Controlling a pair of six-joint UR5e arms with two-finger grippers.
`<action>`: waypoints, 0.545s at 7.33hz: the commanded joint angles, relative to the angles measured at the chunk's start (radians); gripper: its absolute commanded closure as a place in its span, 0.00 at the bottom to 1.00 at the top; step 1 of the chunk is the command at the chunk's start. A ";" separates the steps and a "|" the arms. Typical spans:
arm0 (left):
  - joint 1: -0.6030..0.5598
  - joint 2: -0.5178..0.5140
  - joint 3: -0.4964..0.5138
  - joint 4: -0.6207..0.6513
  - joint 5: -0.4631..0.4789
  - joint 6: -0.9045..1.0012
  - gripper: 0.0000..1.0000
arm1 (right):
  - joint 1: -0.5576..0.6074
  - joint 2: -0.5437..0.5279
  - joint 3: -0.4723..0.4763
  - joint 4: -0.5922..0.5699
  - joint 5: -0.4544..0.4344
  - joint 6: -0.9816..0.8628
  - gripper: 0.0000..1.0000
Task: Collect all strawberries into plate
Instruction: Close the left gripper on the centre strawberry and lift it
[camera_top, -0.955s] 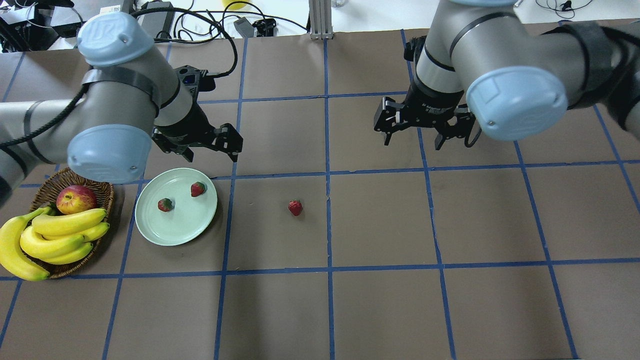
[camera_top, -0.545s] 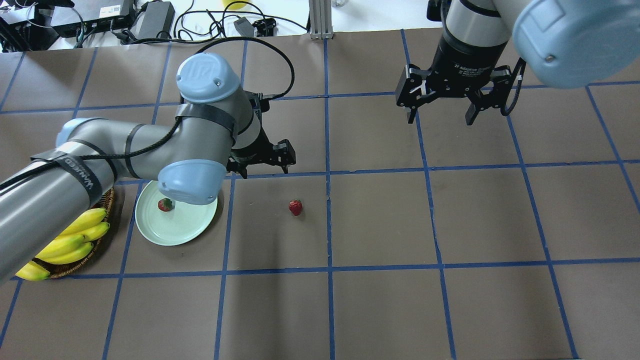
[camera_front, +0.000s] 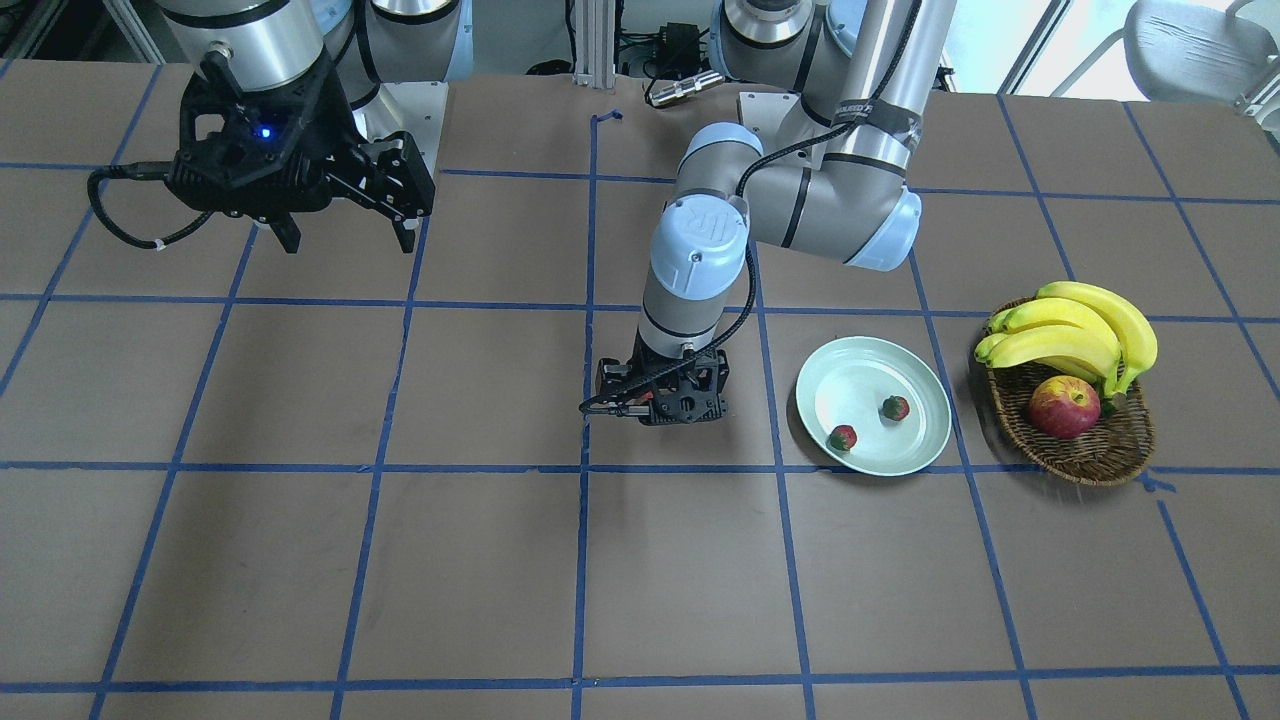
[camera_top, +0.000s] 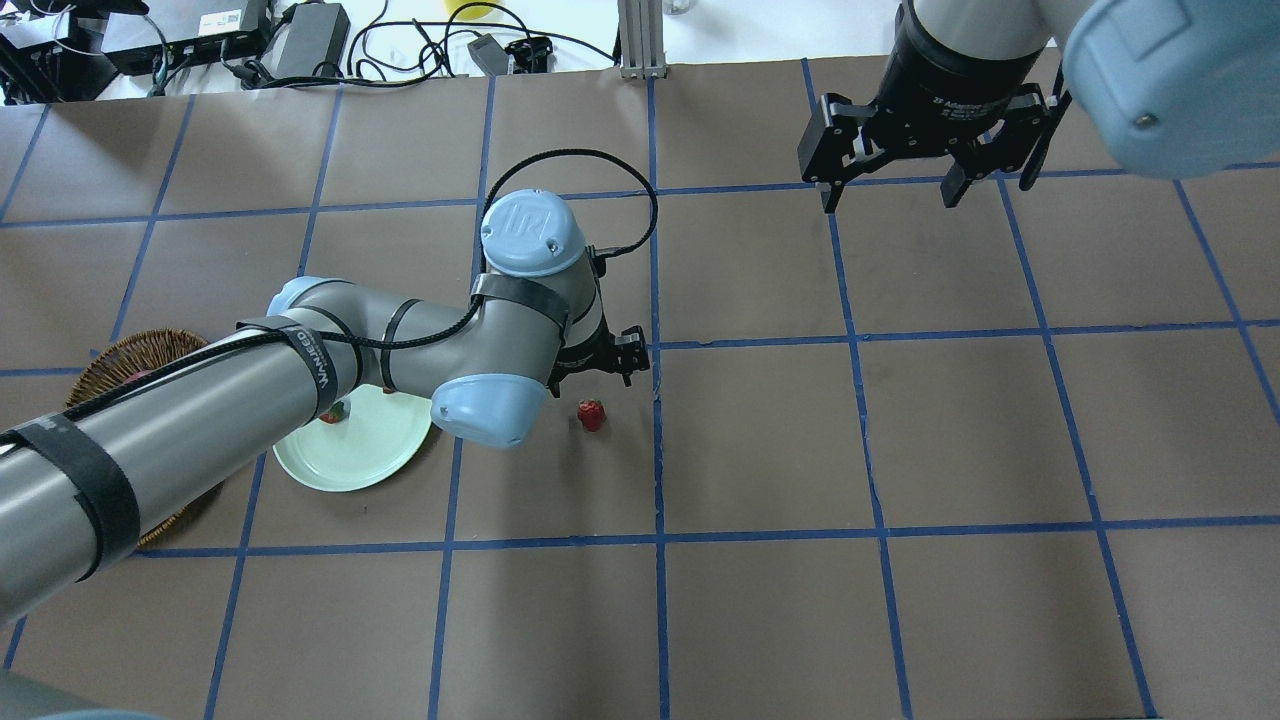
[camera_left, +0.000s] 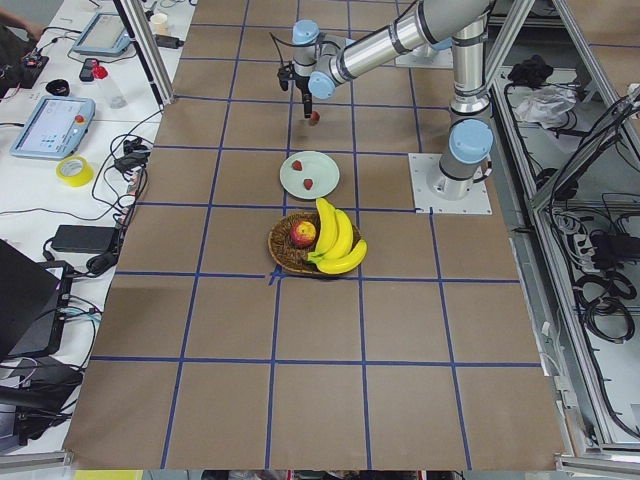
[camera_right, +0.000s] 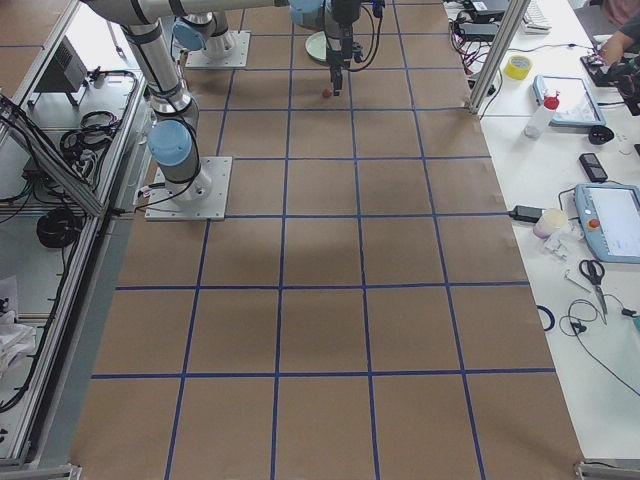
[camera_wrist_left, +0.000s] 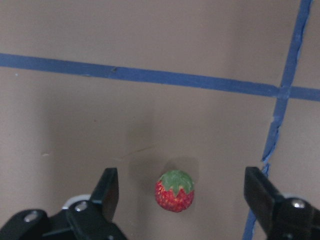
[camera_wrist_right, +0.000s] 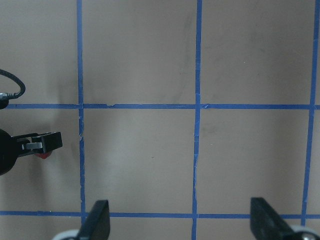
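One strawberry (camera_top: 591, 414) lies alone on the brown table; in the left wrist view it (camera_wrist_left: 175, 191) sits between and below my open fingers. My left gripper (camera_top: 594, 374) hovers open just above it and hides it in the front view (camera_front: 665, 418). The pale green plate (camera_front: 862, 372) holds two strawberries (camera_front: 843, 437) (camera_front: 895, 407); overhead, my left arm covers part of the plate (camera_top: 350, 462), and one berry (camera_top: 335, 411) shows. My right gripper (camera_top: 890, 190) is open and empty, high near the table's far edge.
A wicker basket (camera_front: 1090, 458) with bananas (camera_front: 1070, 330) and a red-yellow apple (camera_front: 1063, 407) stands beside the plate, away from the loose berry. Blue tape lines grid the table. Cables and boxes lie beyond the far edge (camera_top: 300, 30).
My left arm has swung from over the plate to the right and down, ending above the loose strawberry. My right gripper has drawn back toward the far edge. Both stay open.
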 joint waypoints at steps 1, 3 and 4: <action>-0.010 -0.010 -0.027 0.008 0.026 0.012 0.10 | -0.002 0.001 -0.008 -0.015 0.007 0.002 0.00; -0.010 -0.011 -0.033 0.006 0.013 -0.020 0.27 | -0.001 -0.001 -0.001 -0.014 0.006 0.008 0.00; -0.012 -0.014 -0.035 0.006 0.011 -0.026 0.33 | -0.001 -0.002 -0.007 -0.016 0.006 0.015 0.00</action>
